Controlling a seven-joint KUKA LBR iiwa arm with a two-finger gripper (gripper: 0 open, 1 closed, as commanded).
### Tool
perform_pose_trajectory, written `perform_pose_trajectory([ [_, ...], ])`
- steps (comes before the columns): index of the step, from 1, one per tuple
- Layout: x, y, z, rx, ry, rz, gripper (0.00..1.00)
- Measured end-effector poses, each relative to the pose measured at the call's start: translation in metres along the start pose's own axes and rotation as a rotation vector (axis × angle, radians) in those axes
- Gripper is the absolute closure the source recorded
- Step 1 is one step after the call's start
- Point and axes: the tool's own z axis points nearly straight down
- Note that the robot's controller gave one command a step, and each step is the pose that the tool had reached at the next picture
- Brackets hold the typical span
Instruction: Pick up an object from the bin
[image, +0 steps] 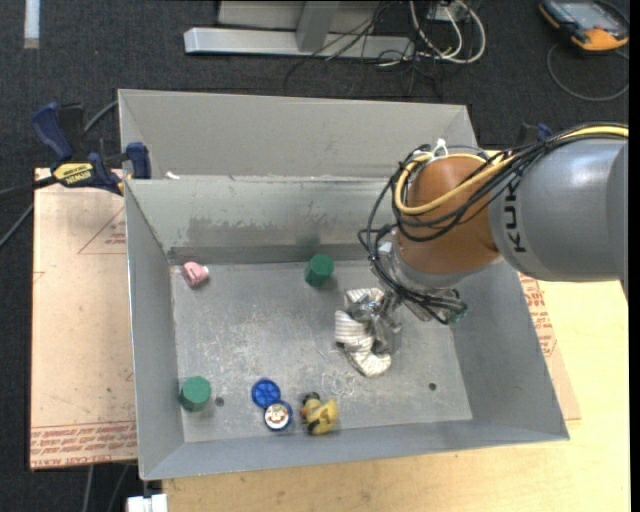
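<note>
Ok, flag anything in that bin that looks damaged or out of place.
One thing stands out: the crumpled silvery-white piece right of mid-bin, under the end effector, looks crushed and creased. The pink piece, blue cap and yellow toy look intact, lying apart on the bin floor.

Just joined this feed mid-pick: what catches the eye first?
The arm's orange wrist reaches in from the right, its gripper down at a crumpled white-and-silver thing right of the middle of the bin. Then the bright loose pieces: the back green cylinder, the front-left green cylinder, and a blue disc and yellow toy by the front wall.
</note>
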Motion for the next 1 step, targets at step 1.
perform_pose_trajectory([
  [1, -0.0125, -0.0166, -0.1599, 0.001, -0.004, 0.017, 1.00],
])
